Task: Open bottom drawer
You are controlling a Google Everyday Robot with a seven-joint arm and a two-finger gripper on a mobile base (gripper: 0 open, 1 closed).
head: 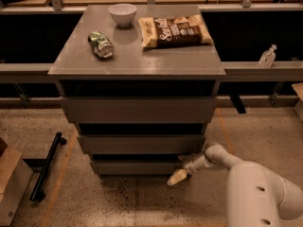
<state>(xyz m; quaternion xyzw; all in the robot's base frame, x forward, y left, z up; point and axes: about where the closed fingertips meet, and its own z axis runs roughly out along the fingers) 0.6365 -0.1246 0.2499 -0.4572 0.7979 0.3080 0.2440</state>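
Note:
The bottom drawer (137, 167) is the slimmest grey front, lowest of three in the grey cabinet, just above the floor. Its front stands about level with the drawer above; its inside is hidden. My gripper (179, 176) is low at the drawer's right end, its pale fingertip (176, 178) pointing down-left in front of the drawer's lower right corner. The white arm (255, 188) comes in from the lower right.
The middle drawer (141, 144) and top drawer (137, 109) sit above. On the cabinet top are a white bowl (122, 13), a crushed can (101, 44) and a chip bag (174, 30). A black bar (46, 165) and a cardboard box (10, 183) lie on the floor at left.

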